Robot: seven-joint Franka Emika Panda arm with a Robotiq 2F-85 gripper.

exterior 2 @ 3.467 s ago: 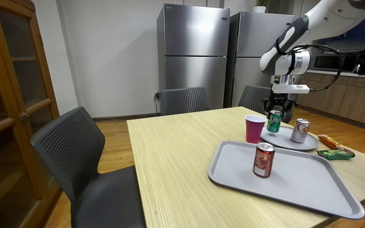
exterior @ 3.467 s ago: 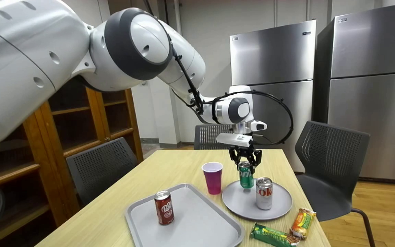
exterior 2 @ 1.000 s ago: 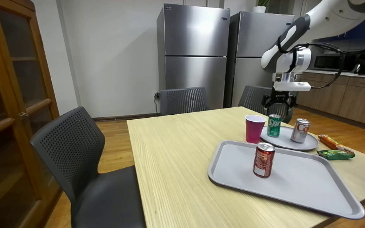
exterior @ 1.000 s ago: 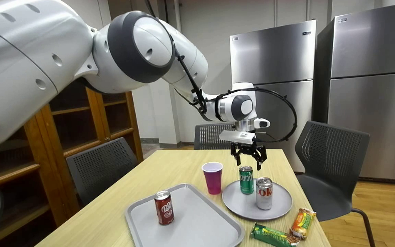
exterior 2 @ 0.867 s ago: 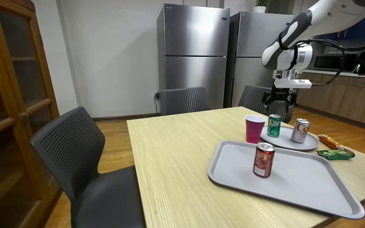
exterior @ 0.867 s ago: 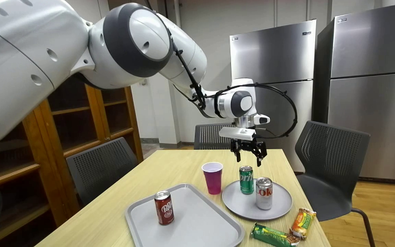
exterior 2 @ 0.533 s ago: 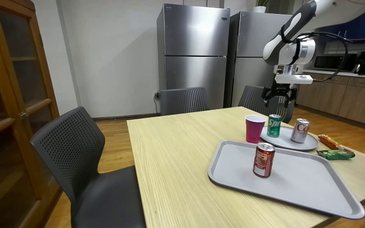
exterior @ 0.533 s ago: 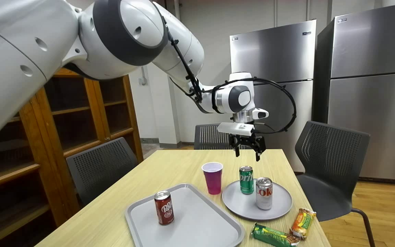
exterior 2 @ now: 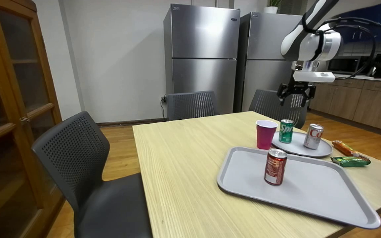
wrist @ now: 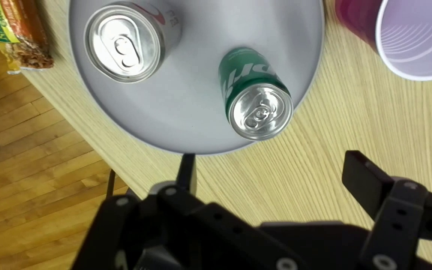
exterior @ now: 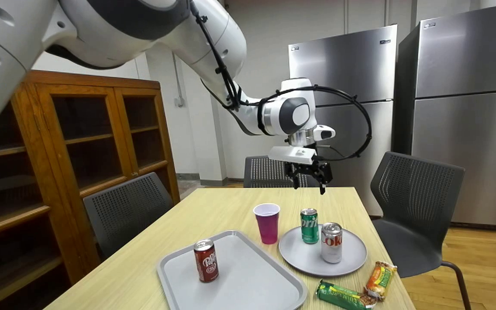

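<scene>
The wrist view shows, from left to right, an orange-wrapped snack bar, a silver Coke can and a Sprite can, both cans standing on a grey plate, then a magenta plastic cup on the table beside it. The gripper has its fingers spread wide, with nothing between them. The Sprite can is nearest to it: its long axis stands upright, and it lies ahead of the fingertips, facing the gap; both exterior views put the fingers above its top and apart from it. Hard to make out, again left to right: the snack bar is cut off at the view's edge, the Coke can's lid hides much of its label, the plate's upper rim is out of view, the Sprite lettering partly turns away, and the cup is cropped, its base unseen.
</scene>
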